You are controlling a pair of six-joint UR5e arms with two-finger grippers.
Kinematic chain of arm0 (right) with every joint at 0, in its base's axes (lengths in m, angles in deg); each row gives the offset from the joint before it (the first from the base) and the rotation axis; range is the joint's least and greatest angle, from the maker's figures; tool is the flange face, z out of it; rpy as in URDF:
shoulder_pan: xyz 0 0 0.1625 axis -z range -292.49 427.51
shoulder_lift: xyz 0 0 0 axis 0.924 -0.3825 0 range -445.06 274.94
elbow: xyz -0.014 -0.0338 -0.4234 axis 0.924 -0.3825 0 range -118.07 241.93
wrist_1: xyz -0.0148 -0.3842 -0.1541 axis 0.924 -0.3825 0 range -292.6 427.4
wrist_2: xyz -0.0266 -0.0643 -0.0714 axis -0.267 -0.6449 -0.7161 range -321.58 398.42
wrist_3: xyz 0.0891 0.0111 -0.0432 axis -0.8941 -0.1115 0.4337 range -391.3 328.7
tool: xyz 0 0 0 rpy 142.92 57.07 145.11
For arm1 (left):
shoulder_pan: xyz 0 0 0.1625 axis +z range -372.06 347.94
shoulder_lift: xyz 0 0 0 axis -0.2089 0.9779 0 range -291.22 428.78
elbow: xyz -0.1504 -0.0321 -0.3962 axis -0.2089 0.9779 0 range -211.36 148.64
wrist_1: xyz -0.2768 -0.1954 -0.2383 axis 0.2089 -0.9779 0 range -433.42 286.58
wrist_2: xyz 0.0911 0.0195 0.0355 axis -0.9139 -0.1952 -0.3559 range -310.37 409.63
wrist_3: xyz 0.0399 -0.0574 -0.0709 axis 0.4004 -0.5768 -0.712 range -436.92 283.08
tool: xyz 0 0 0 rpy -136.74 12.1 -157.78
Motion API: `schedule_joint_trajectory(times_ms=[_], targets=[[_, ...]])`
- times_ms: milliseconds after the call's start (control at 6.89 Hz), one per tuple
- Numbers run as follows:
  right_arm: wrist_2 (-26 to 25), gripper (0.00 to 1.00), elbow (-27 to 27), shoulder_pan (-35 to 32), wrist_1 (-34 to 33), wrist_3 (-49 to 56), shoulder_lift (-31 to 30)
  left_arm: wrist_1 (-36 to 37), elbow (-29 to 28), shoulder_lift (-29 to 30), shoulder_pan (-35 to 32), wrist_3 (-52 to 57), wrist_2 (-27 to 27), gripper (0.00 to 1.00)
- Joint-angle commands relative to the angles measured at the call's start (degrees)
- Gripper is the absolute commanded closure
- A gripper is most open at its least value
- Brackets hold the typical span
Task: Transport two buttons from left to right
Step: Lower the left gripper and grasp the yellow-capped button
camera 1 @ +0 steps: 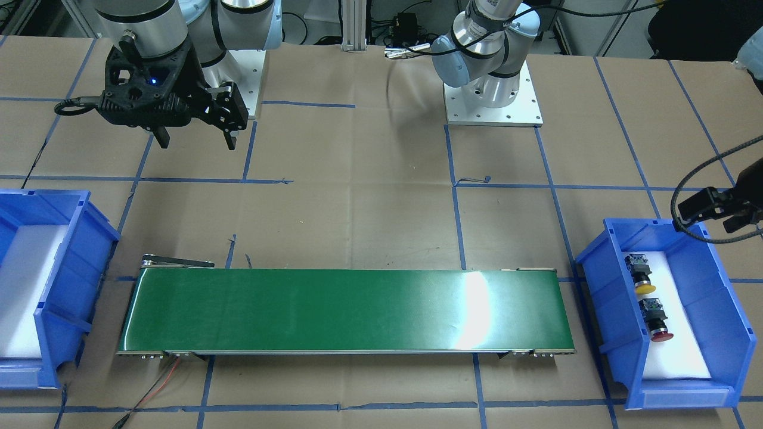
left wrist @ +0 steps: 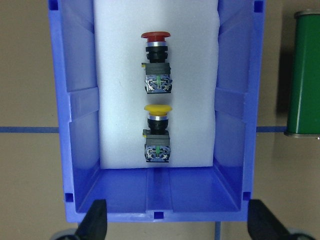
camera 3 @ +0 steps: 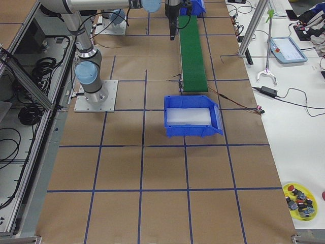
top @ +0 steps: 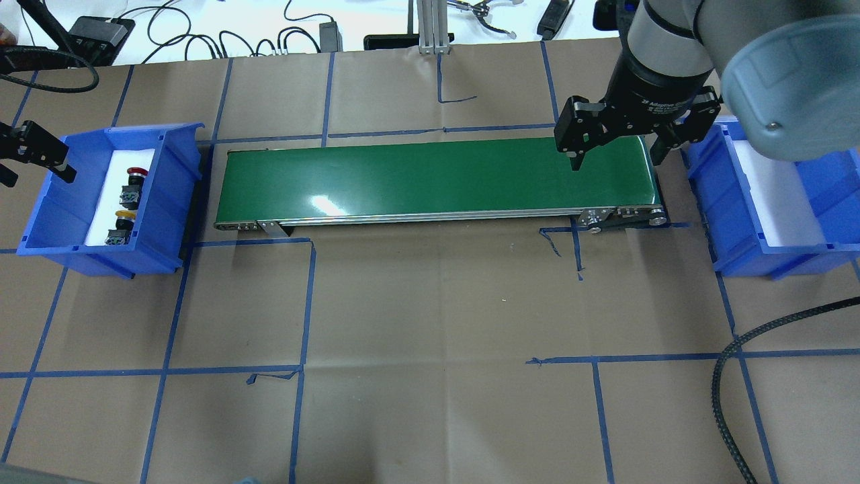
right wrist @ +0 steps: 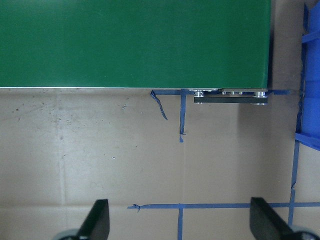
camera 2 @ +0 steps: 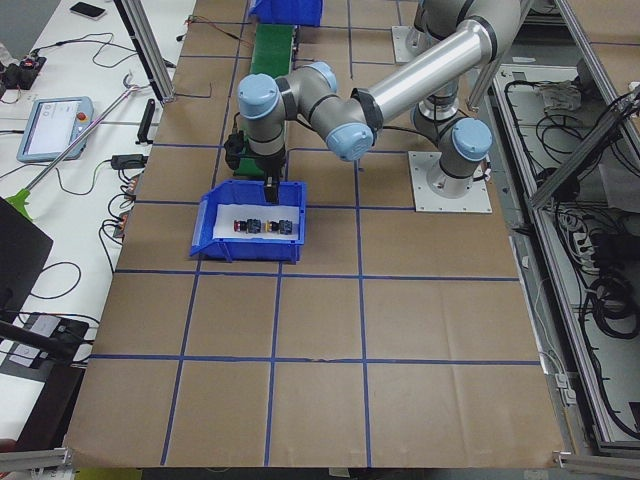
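Left gripper (left wrist: 176, 222): fingers spread wide, holding nothing, hovering over the near wall of the left bin (left wrist: 80, 125).
Buttons: red button (left wrist: 156, 62) and yellow button (left wrist: 157, 132) both lie in that bin, apart.
Right gripper (top: 615, 153): spread, holding nothing, above the right end of the belt (top: 437, 178).
Progress: apparently nothing transported yet; both pickups and delivery to the right bin (top: 772, 259) remain.

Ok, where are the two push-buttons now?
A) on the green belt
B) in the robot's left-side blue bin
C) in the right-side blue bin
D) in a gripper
B: the red-capped push-button and the yellow-capped push-button lie on white foam inside the left blue plastic bin.
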Motion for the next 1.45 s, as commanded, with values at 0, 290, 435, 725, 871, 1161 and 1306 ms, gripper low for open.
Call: schedule_joint_trajectory(times_ms=[0, 290, 435, 725, 871, 1161, 1306], targets=[[0.14, 0.0, -0.01, -0.02, -0.32, 0.02, 0.27, 3.36, 0.81, 2.43, 0.14, 0.04, -0.04, 0.0], [-0.03, 0.0, 0.08, -0.02, -0.06, -0.24, 0.01, 9.75, 5.0, 4.29, 0.06, -0.13, 0.13, 0.01], [-0.03, 0.0, 0.08, -0.02, -0.06, -0.07, 0.18, 15.02, 9.21, 4.64, 0.06, -0.05, 0.05, 0.01], [-0.03, 0.0, -0.01, -0.02, -0.06, -0.06, 0.36, 21.46, 13.55, 7.35, 0.06, 0.04, 0.05, 0.01], [-0.03, 0.0, -0.01, -0.02, -0.06, -0.15, 0.36, 21.75, 13.73, 8.33, 0.06, -0.05, 0.05, 0.01], [0.05, 0.0, -0.01, -0.02, -0.15, -0.15, 0.36, 21.84, 13.73, 9.47, 0.06, 0.04, -0.04, 0.01], [0.14, 0.0, -0.01, -0.02, -0.15, -0.15, 0.27, 21.84, 13.73, 9.74, 0.06, -0.05, -0.04, 0.01]])
